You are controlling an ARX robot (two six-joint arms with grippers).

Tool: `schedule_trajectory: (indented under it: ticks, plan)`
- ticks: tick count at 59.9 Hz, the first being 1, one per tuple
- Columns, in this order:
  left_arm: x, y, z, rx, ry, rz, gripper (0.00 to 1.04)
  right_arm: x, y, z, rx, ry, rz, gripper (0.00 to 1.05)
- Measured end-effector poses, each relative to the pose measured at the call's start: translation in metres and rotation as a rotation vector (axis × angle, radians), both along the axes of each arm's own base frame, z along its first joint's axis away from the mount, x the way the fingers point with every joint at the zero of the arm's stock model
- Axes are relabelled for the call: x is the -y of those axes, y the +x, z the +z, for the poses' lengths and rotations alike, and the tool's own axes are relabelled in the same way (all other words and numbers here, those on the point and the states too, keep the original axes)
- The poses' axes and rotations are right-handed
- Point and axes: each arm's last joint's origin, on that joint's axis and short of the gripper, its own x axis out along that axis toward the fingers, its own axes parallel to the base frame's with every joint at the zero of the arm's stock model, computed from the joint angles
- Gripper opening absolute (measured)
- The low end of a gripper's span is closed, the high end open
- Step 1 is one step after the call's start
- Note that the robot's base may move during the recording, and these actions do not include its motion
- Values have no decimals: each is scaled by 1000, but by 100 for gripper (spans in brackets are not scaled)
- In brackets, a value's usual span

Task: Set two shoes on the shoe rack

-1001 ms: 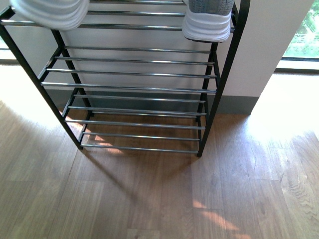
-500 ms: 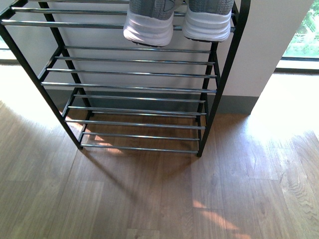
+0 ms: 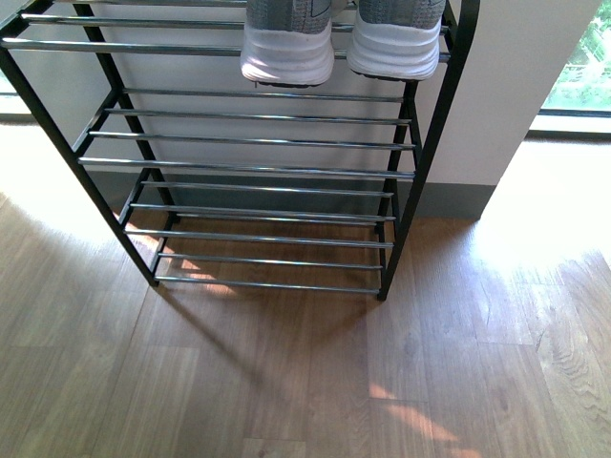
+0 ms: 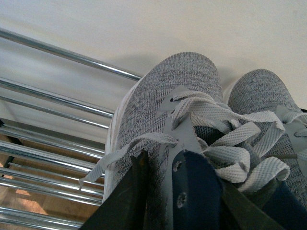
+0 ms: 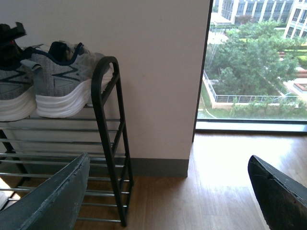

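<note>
The left sneaker [image 3: 286, 48] and right sneaker [image 3: 393, 43] sit side by side on the rack's [image 3: 248, 168] upper shelf, at 12 to 1 o'clock from the robot. Their long axes run 6 to 12, with white heels at 6 and toes toward the wall [image 3: 506, 86]. They have grey knit uppers, flat laces and thick white soles. The shelves are thin chrome rods in a black frame.

The left gripper [image 4: 163, 158] reaches down over the left sneaker, dark fingers [image 4: 196, 191] opening at its laces. The right gripper [image 5: 168, 160] hangs off the rack's 3 o'clock end, spread wide and holding nothing.
</note>
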Motion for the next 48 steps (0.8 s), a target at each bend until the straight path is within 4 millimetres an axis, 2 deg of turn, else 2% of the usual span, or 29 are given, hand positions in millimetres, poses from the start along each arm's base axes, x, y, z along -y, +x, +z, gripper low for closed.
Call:
schedule_trajectory:
  ticks: [8, 17, 18, 21, 24, 27, 35, 48]
  plan:
    - [-19, -29, 30, 51, -17, 33, 69, 0, 0, 0, 0, 0, 0, 96]
    - [-44, -73, 70, 157, -52, 86, 94, 0, 0, 0, 0, 0, 0, 96]
    - [-45, -75, 72, 171, -43, 93, 94, 0, 0, 0, 0, 0, 0, 96]
    - [-54, -84, 78, 292, -3, 113, 86, 0, 0, 0, 0, 0, 1, 96]
    - [-65, -92, 75, 367, 68, 101, 78, 0, 0, 0, 0, 0, 1, 96]
    - [-86, -109, 58, 422, 180, 92, 66, 0, 0, 0, 0, 0, 0, 96]
    - [-122, -144, 25, 409, 305, 82, 43, 0, 0, 0, 0, 0, 1, 96]
    - [-153, -188, 2, 406, 345, 66, 8, 0, 0, 0, 0, 0, 0, 96]
